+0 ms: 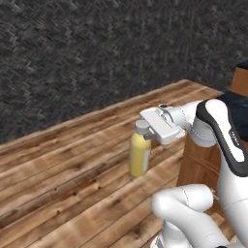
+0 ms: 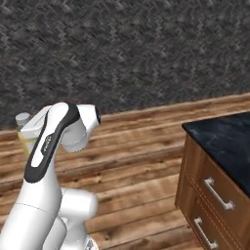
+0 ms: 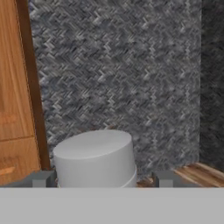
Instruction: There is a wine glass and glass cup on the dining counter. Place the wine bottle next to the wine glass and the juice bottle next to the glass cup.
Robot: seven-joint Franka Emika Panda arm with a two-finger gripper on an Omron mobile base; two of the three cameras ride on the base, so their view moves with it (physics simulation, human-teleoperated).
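The gripper [image 1: 144,134] holds the juice bottle [image 1: 139,154] by its white cap [image 3: 95,158], one finger [image 3: 42,178] on each side, the bottle upright in the air above the wooden floor [image 1: 63,179], beyond the table [image 2: 225,137] edge.

1. Wall [image 1: 97,48]: dark grey surface with a fine herringbone weave, spanning the upper part of both base views and the middle of the hand view.
2. Floor [image 1: 63,164]: wooden planks in mixed brown tones, running diagonally and meeting the wall directly.
3. Cabinet counter [image 2: 222,141]: black marbled top over wooden drawer fronts.
4. Drawer handles [image 2: 218,194]: two silver bars, one above the other.
5. Wooden panel [image 3: 15,87]: orange-brown, along the hand view's left edge.
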